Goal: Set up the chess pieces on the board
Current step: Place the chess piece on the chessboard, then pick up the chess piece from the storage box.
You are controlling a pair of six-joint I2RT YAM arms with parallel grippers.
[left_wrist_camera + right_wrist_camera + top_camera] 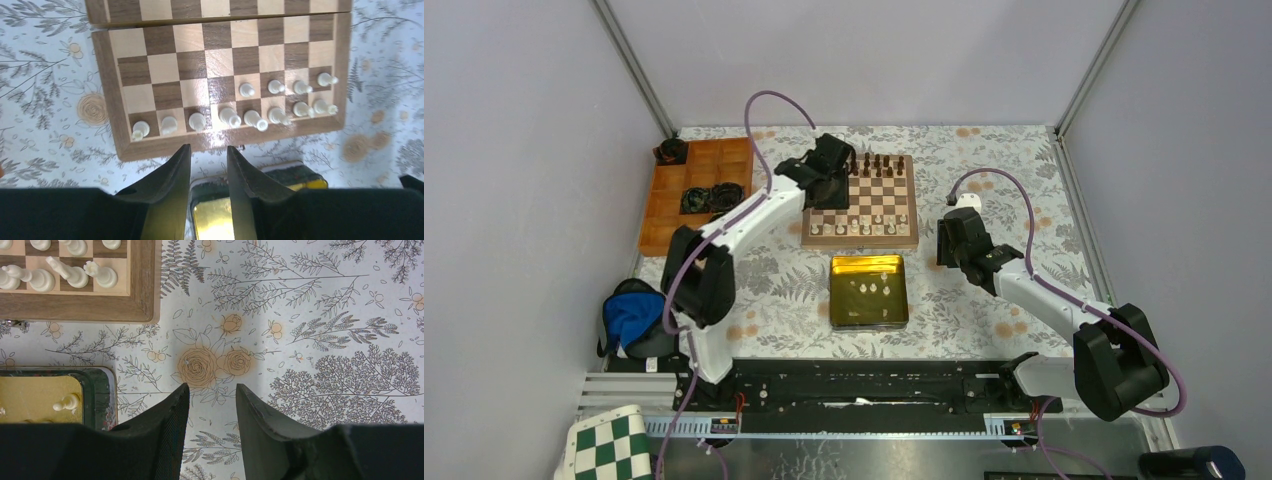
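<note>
The board (860,242) lies at the back centre of the table, with dark pieces (874,163) on its far rows. Cream-white chess pieces (230,116) fill its near row, and several more (275,87) stand on the right of the second row. More cream pieces (871,290) lie in a gold tin (836,300); one (66,402) shows in the right wrist view. My left gripper (831,192) hangs above the board's left part, open (209,150) and empty. My right gripper (951,245) hovers open (212,387) over the floral cloth, right of the board's corner (145,290).
An orange compartment tray (670,205) holding dark items stands at the back left. A blue cloth (629,315) lies near the left arm's base, and a green-and-white checkered mat (609,445) sits at the bottom left. The gold tin (100,390) is just in front of the board.
</note>
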